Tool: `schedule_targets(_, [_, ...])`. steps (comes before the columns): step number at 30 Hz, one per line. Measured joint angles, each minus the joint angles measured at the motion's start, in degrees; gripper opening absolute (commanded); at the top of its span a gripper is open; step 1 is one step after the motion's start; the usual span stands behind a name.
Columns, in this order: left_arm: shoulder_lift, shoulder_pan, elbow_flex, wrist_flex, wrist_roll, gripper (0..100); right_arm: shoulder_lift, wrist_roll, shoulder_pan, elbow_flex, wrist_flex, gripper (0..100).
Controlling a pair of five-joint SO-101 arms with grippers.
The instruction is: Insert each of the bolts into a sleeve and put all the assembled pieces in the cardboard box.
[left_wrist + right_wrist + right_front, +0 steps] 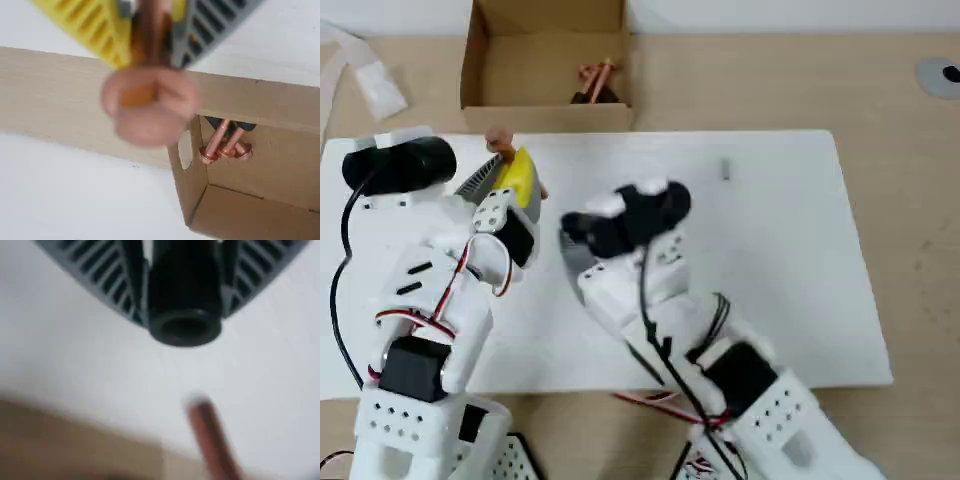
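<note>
My left gripper, with one yellow and one grey finger, is shut on a copper bolt just in front of the cardboard box. In the left wrist view the bolt's round head points toward the box wall, with the gripper clamped on its shaft. Assembled bolt-and-sleeve pieces lie inside the box. My right gripper is shut on a black sleeve, hollow end outward. A copper bolt shaft shows blurred a little beyond the sleeve.
Both arms stand over a white mat on a wooden table. A small grey item lies on the mat right of centre. White scraps sit left of the box, and a round grey disc at the far right.
</note>
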Motion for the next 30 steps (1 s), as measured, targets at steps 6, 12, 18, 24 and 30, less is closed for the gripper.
schedule_targets(6, [0.0,0.6,-2.1,1.1,2.4,1,-6.1,9.5,-0.7,8.6,-9.3,0.9])
schedule_targets(12, [0.0,7.3,-11.1,6.4,2.9,1,-8.4,10.8,-0.8,11.7,-9.8,0.9])
schedule_targets(18, [-0.2,10.5,-20.6,15.6,0.3,1,-9.8,10.9,-0.8,12.3,-9.8,0.9])
schedule_targets(24, [-0.4,10.5,-21.4,20.5,-1.9,1,-10.2,10.9,-0.8,13.9,-9.8,0.9])
schedule_targets(30, [-0.3,10.5,-17.3,17.8,-2.3,1,-10.3,10.9,-0.8,13.9,-9.8,0.9])
